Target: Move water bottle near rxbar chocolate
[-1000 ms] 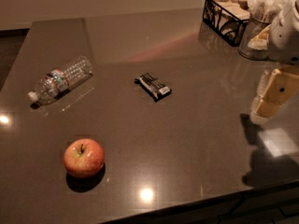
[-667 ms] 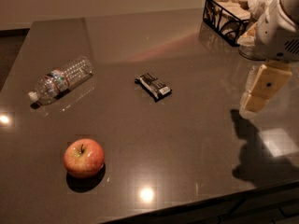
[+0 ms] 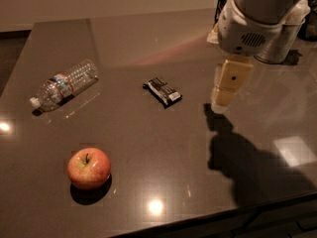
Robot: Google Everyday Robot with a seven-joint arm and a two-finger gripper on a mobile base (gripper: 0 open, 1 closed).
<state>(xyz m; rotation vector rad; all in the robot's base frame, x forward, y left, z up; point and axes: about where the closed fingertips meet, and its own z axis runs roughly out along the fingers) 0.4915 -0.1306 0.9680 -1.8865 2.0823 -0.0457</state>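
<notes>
Right now I am looking at the approach step, with no grasp made yet. The hand [image 3: 221, 99] is hanging above the right part of the desk [image 3: 148, 43], pointing down, to the right of the bar [image 3: 163, 91] and well apart from the bottle [image 3: 63, 85]. I am seeing it edge on, and it is wide open; nothing of the task is sitting in it. The bottle is lying on its side near the desk's left edge, with its cap pointing toward the front left. The bar is lying flat and askew near the middle, well apart from the bottle. An apple [image 3: 88, 168] is sitting toward the front left, apart from both.

I am judging that the next move is calling for a long reach leftward across the desk, passing the bar without knocking it, then a descent over the bottle's ribbed body with the hand turned across its long axis. Being round and lying down, the bottle is likely to roll if nudged off centre, so I am planning a centred grip before carrying it rightward and setting it down just beside the bar.
</notes>
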